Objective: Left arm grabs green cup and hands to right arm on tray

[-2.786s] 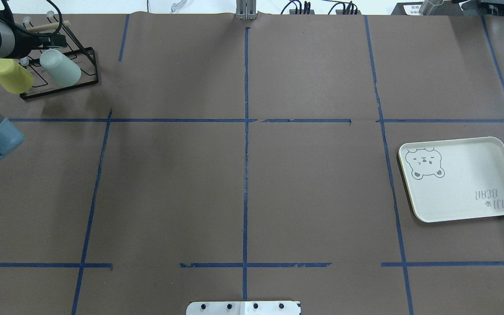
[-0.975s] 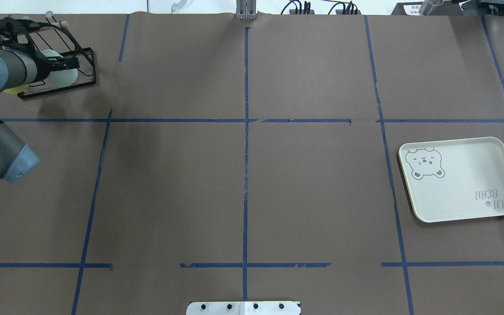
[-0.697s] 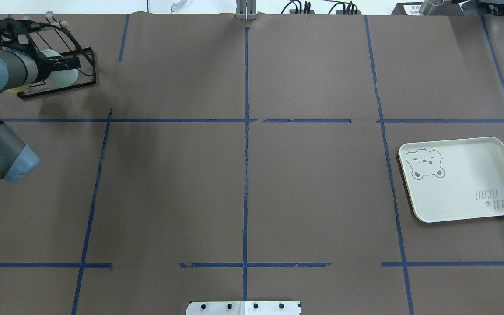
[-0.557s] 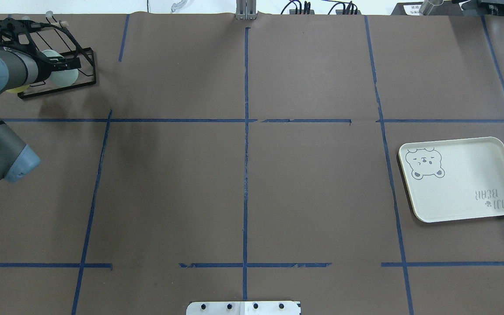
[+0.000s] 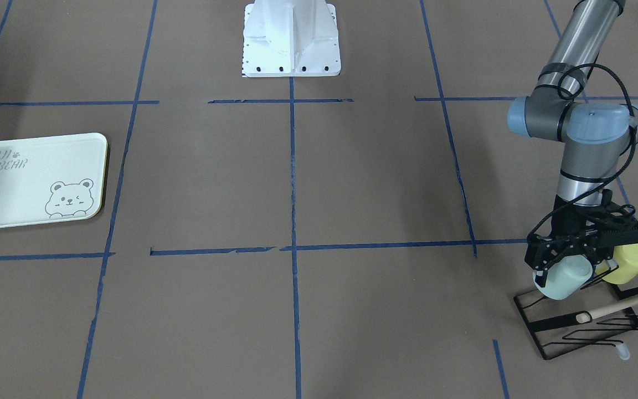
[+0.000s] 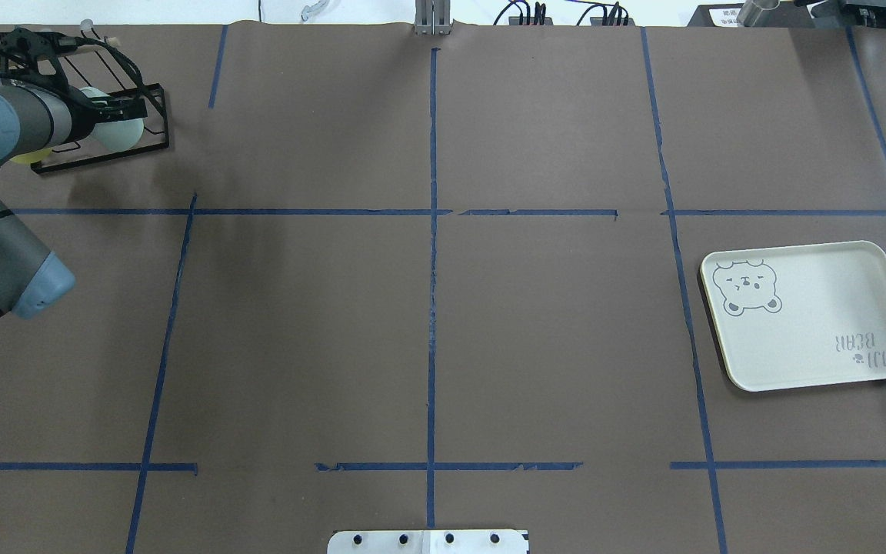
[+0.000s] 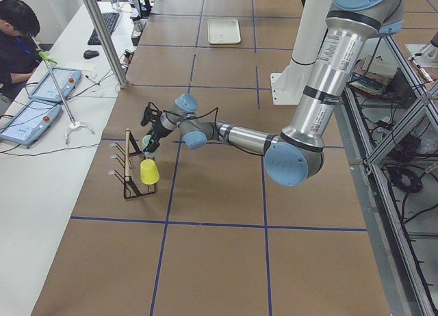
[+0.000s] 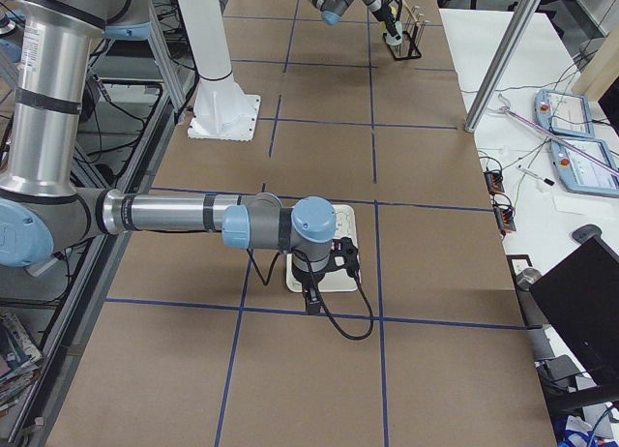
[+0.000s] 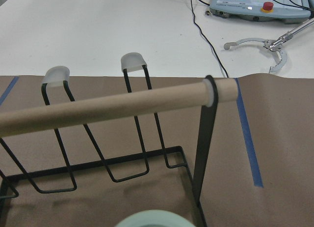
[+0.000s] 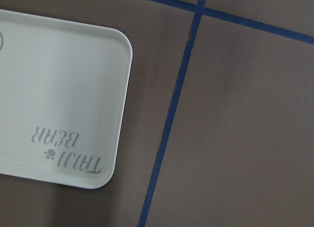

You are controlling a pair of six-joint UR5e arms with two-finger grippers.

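Observation:
The green cup (image 5: 561, 281) is tilted over the black wire rack (image 5: 574, 330) at the table's far left corner. My left gripper (image 5: 571, 265) is open around it, one finger on each side. In the overhead view the left gripper (image 6: 118, 114) and the cup (image 6: 121, 132) sit at the top left. The cup's rim (image 9: 154, 219) shows at the bottom of the left wrist view. The tray (image 6: 812, 323) lies empty at the right. My right gripper (image 8: 311, 297) hangs over the tray's edge (image 8: 343, 273); it is open.
A yellow cup (image 5: 629, 261) sits on the rack right beside the green one. The rack has a wooden dowel handle (image 9: 122, 106) and upright wire prongs (image 9: 135, 65). The robot's white base (image 5: 291, 39) stands at the table's near middle edge.
My left gripper has reached the rack and is open around the green cup. In the last half second the gripper and cup have shifted slightly to the right.

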